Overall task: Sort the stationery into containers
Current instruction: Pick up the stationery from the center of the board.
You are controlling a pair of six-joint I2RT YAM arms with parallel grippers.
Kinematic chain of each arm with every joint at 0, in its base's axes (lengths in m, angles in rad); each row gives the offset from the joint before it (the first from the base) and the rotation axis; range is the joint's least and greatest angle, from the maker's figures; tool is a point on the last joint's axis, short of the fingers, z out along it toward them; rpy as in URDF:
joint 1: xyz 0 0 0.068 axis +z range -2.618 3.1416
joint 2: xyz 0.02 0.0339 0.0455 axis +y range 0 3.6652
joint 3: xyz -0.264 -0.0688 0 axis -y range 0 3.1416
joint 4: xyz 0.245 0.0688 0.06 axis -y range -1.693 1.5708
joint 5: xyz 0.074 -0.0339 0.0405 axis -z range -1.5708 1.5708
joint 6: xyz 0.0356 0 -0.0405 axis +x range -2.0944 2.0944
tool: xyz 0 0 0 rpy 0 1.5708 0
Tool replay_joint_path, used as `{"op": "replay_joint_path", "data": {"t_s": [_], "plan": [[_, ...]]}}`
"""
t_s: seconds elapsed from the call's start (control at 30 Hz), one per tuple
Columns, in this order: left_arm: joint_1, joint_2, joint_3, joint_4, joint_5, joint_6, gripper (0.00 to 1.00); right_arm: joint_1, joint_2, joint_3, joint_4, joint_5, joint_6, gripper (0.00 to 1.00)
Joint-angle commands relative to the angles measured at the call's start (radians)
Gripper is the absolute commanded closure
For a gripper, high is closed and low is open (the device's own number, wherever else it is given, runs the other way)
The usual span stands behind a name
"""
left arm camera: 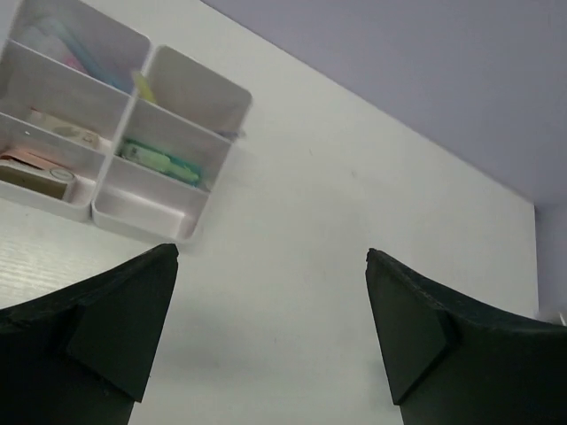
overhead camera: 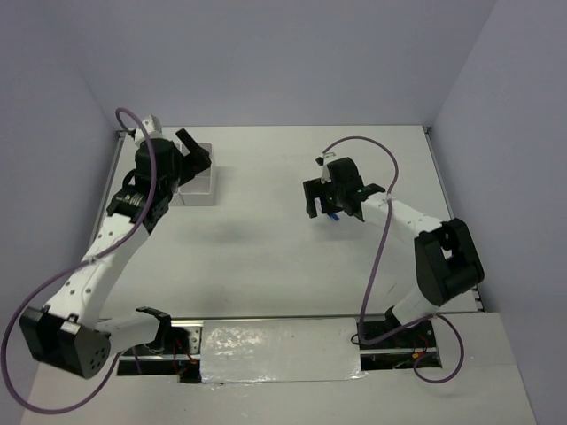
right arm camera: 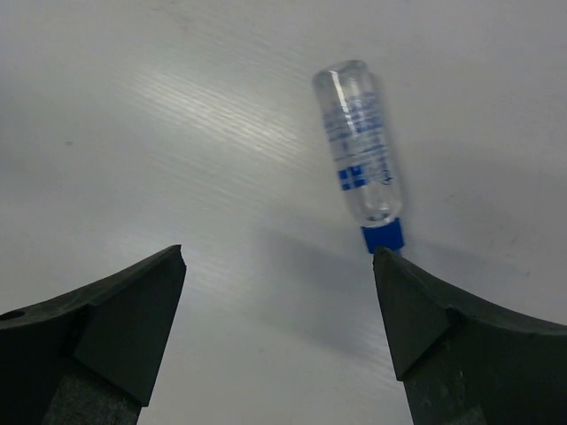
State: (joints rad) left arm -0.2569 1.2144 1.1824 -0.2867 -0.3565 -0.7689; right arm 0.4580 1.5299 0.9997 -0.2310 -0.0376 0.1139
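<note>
The containers [left arm camera: 142, 232], a whitish block of six compartments, lie at the upper left of the left wrist view. They hold stationery: a green stick [left arm camera: 159, 161], pink and orange pieces [left arm camera: 35, 168] and pale blue ones [left arm camera: 62, 49]. My left gripper [left arm camera: 272, 257] is open and empty, held high in front of the block [overhead camera: 204, 186]. A clear bottle with a blue cap [right arm camera: 359, 150] lies on the table. My right gripper [right arm camera: 279, 257] is open around nothing, and the blue cap sits just ahead of its right fingertip [right arm camera: 390, 266]. From above, that gripper [overhead camera: 332, 211] hovers over the bottle [overhead camera: 334, 217].
White table top bounded by grey walls at the back and both sides. Purple cables [overhead camera: 376, 257] loop off both arms. The arm bases and a strip of silver tape [overhead camera: 275, 350] sit at the near edge.
</note>
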Motion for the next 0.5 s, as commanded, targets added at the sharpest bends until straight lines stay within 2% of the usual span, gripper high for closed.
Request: {"op": "replay_joint_path", "data": {"t_s": [0.0, 0.03, 0.13, 0.23, 0.27, 0.33, 0.47], "plan": [[-0.039, -0.119, -0.072, -0.124, 0.190, 0.127, 0.01, -0.065, 0.067, 0.062, -0.064, -0.025, -0.069, 0.09], [-0.042, -0.184, -0.122, -0.140, 0.203, 0.135, 0.01, -0.073, 0.075, 0.065, -0.064, -0.028, -0.066, 0.13], [-0.045, -0.284, -0.203, -0.157, 0.270, 0.183, 0.01, -0.091, 0.075, 0.051, -0.035, -0.039, -0.056, 0.18], [-0.047, -0.326, -0.240, -0.230, 0.339, 0.238, 0.01, -0.091, 0.053, 0.019, 0.019, -0.019, -0.084, 0.19], [-0.048, -0.351, -0.250, -0.244, 0.353, 0.252, 0.01, -0.093, 0.059, 0.013, 0.044, -0.024, -0.100, 0.22], [-0.048, -0.392, -0.285, -0.255, 0.436, 0.302, 0.01, -0.097, 0.085, 0.030, 0.035, -0.042, -0.132, 0.26], [-0.048, -0.440, -0.323, -0.258, 0.507, 0.361, 0.01, -0.116, 0.179, 0.089, 0.001, -0.041, -0.155, 0.29]]}}
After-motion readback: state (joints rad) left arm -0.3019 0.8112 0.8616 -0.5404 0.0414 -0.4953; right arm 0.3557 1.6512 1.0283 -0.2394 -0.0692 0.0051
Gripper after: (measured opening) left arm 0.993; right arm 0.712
